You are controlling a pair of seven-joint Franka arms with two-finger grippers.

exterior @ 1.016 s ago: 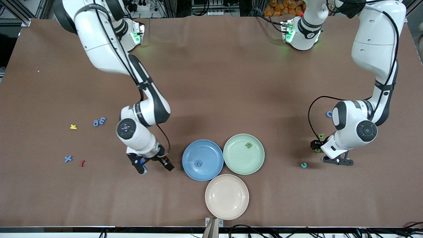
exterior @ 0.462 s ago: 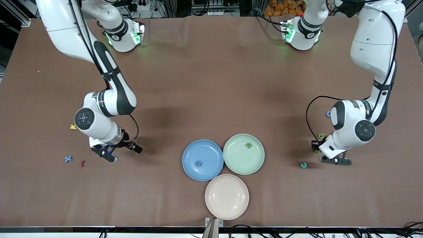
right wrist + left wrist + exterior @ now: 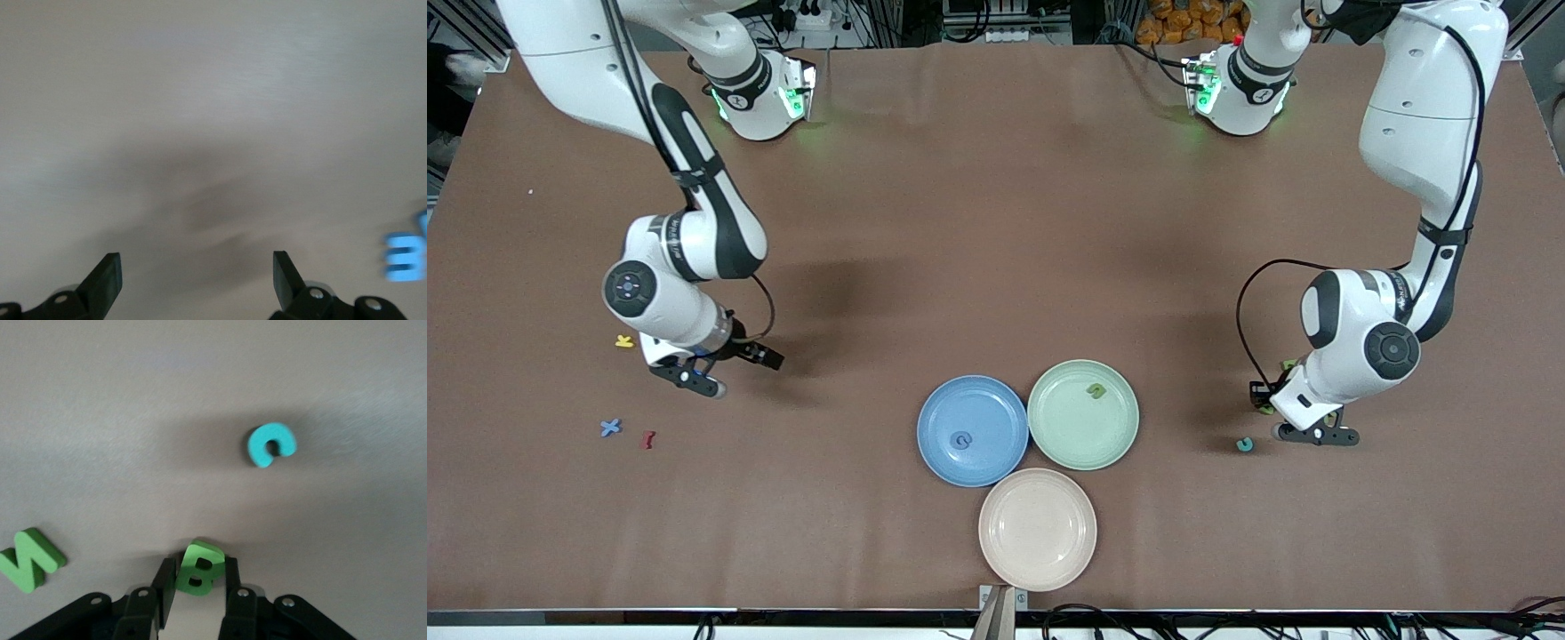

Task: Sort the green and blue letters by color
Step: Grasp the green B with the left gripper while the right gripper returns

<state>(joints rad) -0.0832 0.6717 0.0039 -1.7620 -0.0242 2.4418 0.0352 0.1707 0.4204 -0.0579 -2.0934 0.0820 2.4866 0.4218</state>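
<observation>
Left gripper (image 3: 198, 583) low at the table's left-arm end, jaws clamped on a green letter (image 3: 198, 567), wrist bent down, forearm running in from 1 o'clock. Right gripper (image 3: 197, 280) low at the right-arm end, fingers (image 3: 107, 280) spread wide, nothing between, forearm from 11 o'clock.

This is a robotics lab. Two white arms are bolted at the edge of a table (image 3: 996, 222) covered in plain brown cloth, their bases (image 3: 758, 93) glowing with green status lights. Just past that edge of the table stand aluminium frame struts (image 3: 480, 31), power strips (image 3: 996, 31) and loose black cables. Along the table's edge nearest the front camera, more cables (image 3: 1138, 615) trail beside a metal bracket (image 3: 999, 613).
</observation>
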